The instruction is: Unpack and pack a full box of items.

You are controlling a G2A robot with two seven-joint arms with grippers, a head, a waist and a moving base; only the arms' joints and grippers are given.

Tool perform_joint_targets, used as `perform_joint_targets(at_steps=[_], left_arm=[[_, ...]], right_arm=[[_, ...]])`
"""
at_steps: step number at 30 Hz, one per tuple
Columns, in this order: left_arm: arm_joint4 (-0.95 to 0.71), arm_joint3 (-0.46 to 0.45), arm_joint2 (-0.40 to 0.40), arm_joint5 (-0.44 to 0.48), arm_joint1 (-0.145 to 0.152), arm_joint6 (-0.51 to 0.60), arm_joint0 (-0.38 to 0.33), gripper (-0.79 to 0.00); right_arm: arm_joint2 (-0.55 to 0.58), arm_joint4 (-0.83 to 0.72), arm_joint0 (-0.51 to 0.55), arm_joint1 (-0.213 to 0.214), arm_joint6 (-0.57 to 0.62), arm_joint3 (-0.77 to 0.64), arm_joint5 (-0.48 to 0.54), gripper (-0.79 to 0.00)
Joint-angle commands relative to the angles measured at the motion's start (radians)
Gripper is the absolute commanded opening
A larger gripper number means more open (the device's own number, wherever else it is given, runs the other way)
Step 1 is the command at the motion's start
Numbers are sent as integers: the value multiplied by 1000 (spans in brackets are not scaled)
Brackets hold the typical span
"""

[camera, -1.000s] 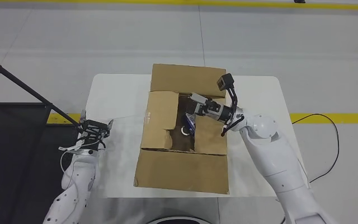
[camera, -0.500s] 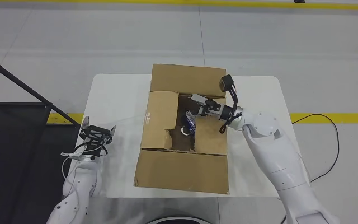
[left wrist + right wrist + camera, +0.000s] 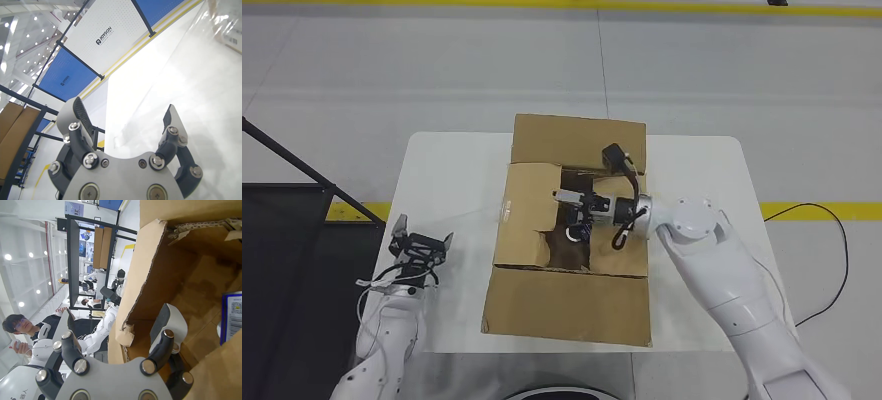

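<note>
An open cardboard box (image 3: 567, 305) stands in the middle of the white table (image 3: 457, 170), its flaps spread. Inside lies a blue package (image 3: 581, 222) with a small white round item (image 3: 571, 237) beside it. My right gripper (image 3: 566, 194) hangs open over the box's opening. In the right wrist view the right gripper (image 3: 117, 318) straddles the torn edge of a flap (image 3: 143, 279), and the blue package (image 3: 232, 315) lies deeper inside. My left gripper (image 3: 420, 243) is open and holds nothing at the table's left edge. From the left wrist, the left gripper (image 3: 125, 113) is seen over bare tabletop.
A black stand (image 3: 302, 170) and a dark mat (image 3: 282, 290) lie left of the table. Clear film (image 3: 211, 26) shows in front of the box in the left wrist view. Bare table runs along both sides of the box.
My right gripper has swung left across the box opening, toward the left flap. The left gripper has drifted slightly toward the table's front edge.
</note>
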State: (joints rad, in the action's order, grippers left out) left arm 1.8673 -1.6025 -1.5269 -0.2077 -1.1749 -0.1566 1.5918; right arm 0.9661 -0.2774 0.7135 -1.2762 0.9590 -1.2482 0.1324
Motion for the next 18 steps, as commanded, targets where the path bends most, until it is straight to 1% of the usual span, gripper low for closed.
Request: perform_joint_targets(at_steps=[1, 6, 13, 18], left_arm=[[-7, -12, 0, 4, -1, -7, 11, 0], [-18, -49, -18, 28, -1, -24, 52, 0], [-119, -215, -86, 36, -2, -89, 178, 0], [-151, -323, -135, 22, -4, -106, 256, 0]], right_arm=[[-11, -2, -8, -4, -2, 8, -1, 0], [-37, -7, -25, -15, -8, 17, -6, 0], [-57, -40, -36, -29, -7, -41, 22, 0], [-73, -49, -47, -40, -44, -91, 30, 0]])
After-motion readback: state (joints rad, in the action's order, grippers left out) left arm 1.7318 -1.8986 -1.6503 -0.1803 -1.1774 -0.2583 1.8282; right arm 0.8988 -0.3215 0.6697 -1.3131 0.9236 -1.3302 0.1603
